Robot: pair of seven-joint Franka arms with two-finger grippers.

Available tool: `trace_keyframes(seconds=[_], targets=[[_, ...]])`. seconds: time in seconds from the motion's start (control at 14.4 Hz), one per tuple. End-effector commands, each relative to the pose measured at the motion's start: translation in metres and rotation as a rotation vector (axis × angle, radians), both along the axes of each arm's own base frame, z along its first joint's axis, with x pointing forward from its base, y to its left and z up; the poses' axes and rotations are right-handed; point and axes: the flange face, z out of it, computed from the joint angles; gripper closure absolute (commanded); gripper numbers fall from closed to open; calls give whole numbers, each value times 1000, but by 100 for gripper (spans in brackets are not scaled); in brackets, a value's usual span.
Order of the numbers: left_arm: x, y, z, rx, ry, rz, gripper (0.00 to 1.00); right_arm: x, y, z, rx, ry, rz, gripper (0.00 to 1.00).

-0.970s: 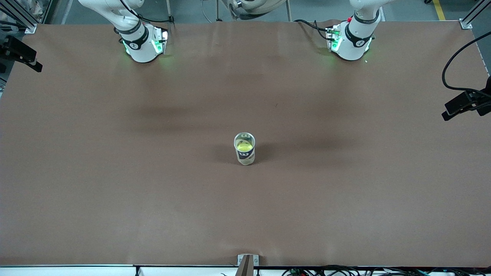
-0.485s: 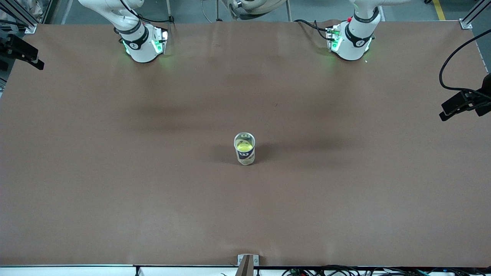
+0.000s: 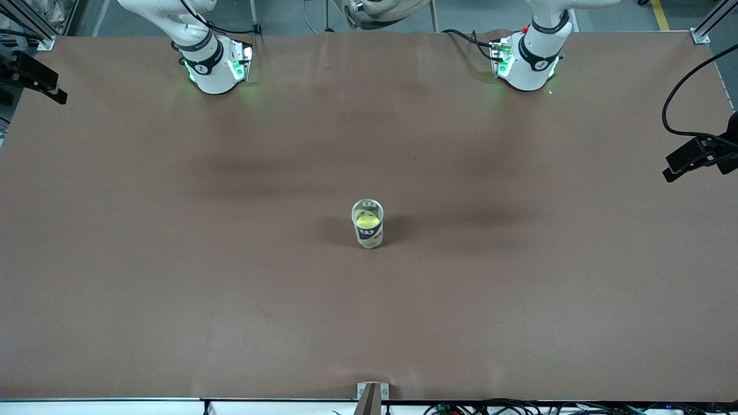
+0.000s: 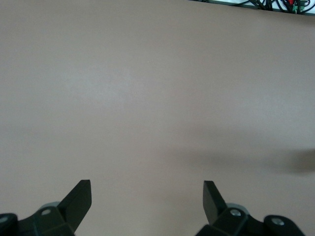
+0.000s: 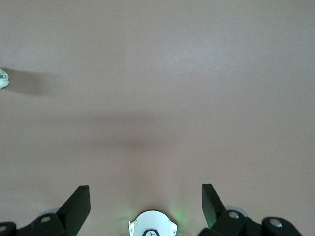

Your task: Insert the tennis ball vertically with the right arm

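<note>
A clear tennis-ball can [image 3: 367,223] with a dark label stands upright near the middle of the brown table [image 3: 173,259]. A yellow-green tennis ball [image 3: 367,219] lies inside it, seen through the open top. Both grippers show in the front view; both arms rise out of it from their bases. My right gripper [image 5: 145,193] is open and empty, high over the table above its own base [image 5: 152,223]. An edge of the can [image 5: 2,78] shows far off in the right wrist view. My left gripper [image 4: 146,189] is open and empty over bare table.
The right arm's base [image 3: 212,66] and the left arm's base [image 3: 527,60] stand along the table's edge farthest from the front camera. My dark grippers with cables hang at both ends of the table [image 3: 697,155] [image 3: 31,78]. Cables [image 4: 275,5] lie past the near edge.
The can and the ball have not moved. My dark grippers at the table's ends have shifted very slightly.
</note>
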Motion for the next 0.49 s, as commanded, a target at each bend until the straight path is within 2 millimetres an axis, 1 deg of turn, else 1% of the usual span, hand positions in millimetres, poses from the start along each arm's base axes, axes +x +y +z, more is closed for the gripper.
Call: trace_keyframes(seconds=[0.0, 0.14, 0.42], targets=[[-1, 8, 3, 6, 10, 0, 0, -9, -1, 4, -8, -13, 3, 0], [0, 10, 2, 5, 12, 0, 0, -9, -1, 4, -7, -11, 3, 0], [0, 6, 2, 1, 10, -8, 0, -9, 1, 5, -9, -16, 9, 0]])
